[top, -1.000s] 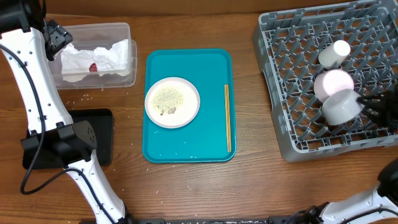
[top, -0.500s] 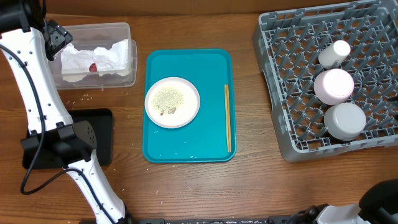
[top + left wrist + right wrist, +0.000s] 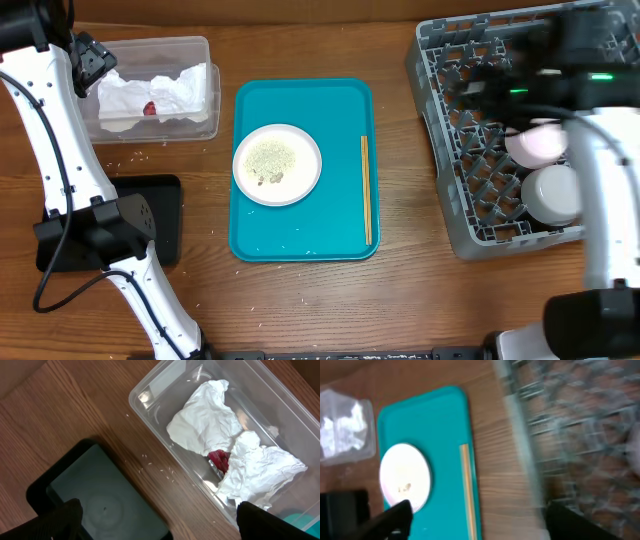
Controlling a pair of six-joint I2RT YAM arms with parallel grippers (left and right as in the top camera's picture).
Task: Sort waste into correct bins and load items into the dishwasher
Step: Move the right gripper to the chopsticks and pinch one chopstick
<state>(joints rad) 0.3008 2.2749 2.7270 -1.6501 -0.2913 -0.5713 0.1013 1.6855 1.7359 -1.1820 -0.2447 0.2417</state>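
Observation:
A pale pink plate (image 3: 277,164) with rice scraps and a pair of chopsticks (image 3: 366,190) lie on the teal tray (image 3: 300,240). In the grey dish rack (image 3: 450,200) sit an upturned pink bowl (image 3: 535,143) and an upturned pale bowl (image 3: 553,195). My right gripper (image 3: 478,88) is blurred above the rack's back; in its wrist view it (image 3: 485,520) is open and empty over the chopsticks (image 3: 468,490) and the rack's edge (image 3: 580,425). My left gripper (image 3: 167,522) hangs open and empty above the clear tub (image 3: 150,395), which holds napkins (image 3: 205,420) and a red sachet (image 3: 218,459).
A shallow black tray (image 3: 165,190) lies at the front left, partly under the left arm's elbow. Loose rice grains (image 3: 130,157) dot the wood between the tub (image 3: 150,50) and the black tray.
The right gripper let go of the pale bowl, which now rests in the rack. That arm swung from the rack's right edge to its back and its jaws widened. The left arm is still.

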